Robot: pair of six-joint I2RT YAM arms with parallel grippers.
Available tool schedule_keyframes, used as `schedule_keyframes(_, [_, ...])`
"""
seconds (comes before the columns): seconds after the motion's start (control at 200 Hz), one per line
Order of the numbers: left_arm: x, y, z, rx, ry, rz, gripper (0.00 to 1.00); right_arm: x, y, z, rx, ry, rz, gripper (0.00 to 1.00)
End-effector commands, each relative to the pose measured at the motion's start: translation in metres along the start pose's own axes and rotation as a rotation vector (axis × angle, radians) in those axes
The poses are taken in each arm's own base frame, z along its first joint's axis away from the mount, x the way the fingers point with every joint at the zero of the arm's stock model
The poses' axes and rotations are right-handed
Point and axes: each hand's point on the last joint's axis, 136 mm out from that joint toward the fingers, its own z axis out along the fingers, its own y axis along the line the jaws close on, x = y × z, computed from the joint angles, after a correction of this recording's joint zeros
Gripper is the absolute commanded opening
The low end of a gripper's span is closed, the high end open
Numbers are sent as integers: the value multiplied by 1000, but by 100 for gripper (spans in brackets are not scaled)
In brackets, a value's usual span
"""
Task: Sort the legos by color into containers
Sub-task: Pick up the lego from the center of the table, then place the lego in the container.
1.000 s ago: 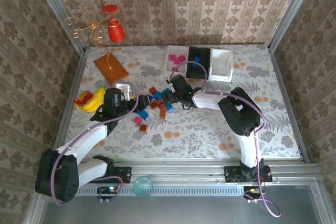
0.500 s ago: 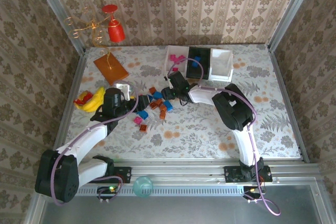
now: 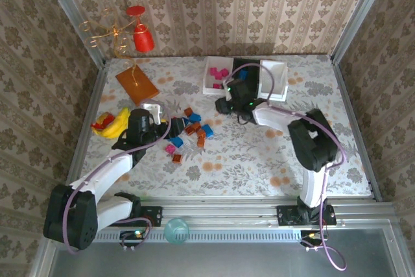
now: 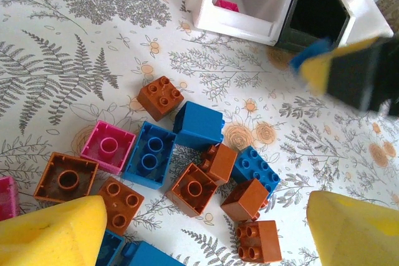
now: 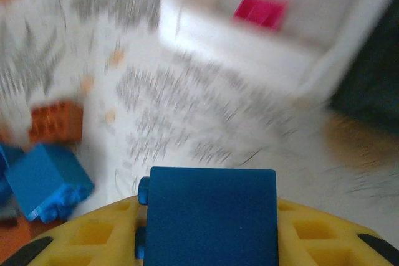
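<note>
Since a second ago, the right gripper (image 3: 224, 104) has left the loose pile and swung to just in front of the trays, jaws narrowed. The left gripper (image 3: 174, 126) is unmoved at the pile's left edge.

Top view. Three trays in a row at the far edge: left white tray (image 3: 209, 85) holding about four pink bricks (image 3: 220, 73), black tray (image 3: 253, 76), right white tray (image 3: 275, 85). The loose legos (image 3: 191, 128) lie mid-table. The table (image 3: 259, 160) carries a pale floral cloth, with patterned wallpaper on three sides and metal frame posts.

Left wrist view. The yellow pads (image 4: 50, 232) stand wide apart, gripping nothing. On the cloth are seven brown bricks (image 4: 160, 96), three blue bricks (image 4: 198, 124) in full with more blue cut off at the lower edge, and two pink. Two more pink sit in the white tray.

Right wrist view, blurred. The pads clamp one blue brick (image 5: 212, 213). On the cloth lie some blue and some brown.
</note>
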Motion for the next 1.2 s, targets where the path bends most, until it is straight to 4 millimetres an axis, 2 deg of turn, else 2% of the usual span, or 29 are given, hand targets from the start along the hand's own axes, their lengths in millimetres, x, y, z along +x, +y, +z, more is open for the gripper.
schedule_keyframes(0.0, [-2,-5,2,31,-2,-14,85,-48,-42,-15,85,-115,120,39])
schedule_keyframes(0.055, [-3,-7,1,36,-3,-12,85,-55,-61,-9,124,-117,162,39])
schedule_keyframes(0.2, [-4,-8,-1,34,-8,-6,85,-75,-93,9,225,-132,202,40])
schedule_keyframes(0.34, [-3,-9,-1,34,-8,-2,85,-86,-127,28,354,-122,206,42])
schedule_keyframes(0.44, [-3,-9,-1,33,-5,0,85,-93,-141,36,403,-104,192,49])
schedule_keyframes(0.545, [-3,-8,-1,23,-5,2,85,-101,-137,26,397,-104,166,63])
schedule_keyframes(0.655, [-3,-8,-1,20,-6,4,85,-99,-114,4,337,-123,122,74])
schedule_keyframes(0.77, [-3,-6,-2,16,-8,7,85,-79,-75,-30,262,-112,46,78])
schedule_keyframes(0.815, [-3,-6,-2,15,-6,10,86,-61,-51,-42,200,-91,13,79])
schedule_keyframes(0.925, [-3,-5,-2,15,-3,10,86,2,15,-67,53,-27,-103,81])
schedule_keyframes(1.025, [-2,-2,-1,22,3,-12,86,57,63,-80,-61,31,-166,82])
schedule_keyframes(1.115, [-3,1,0,27,-4,-40,86,87,100,-86,-157,49,-158,84])
schedule_keyframes(1.195, [-3,5,-2,15,-12,-48,86,105,126,-84,-191,48,-161,85])
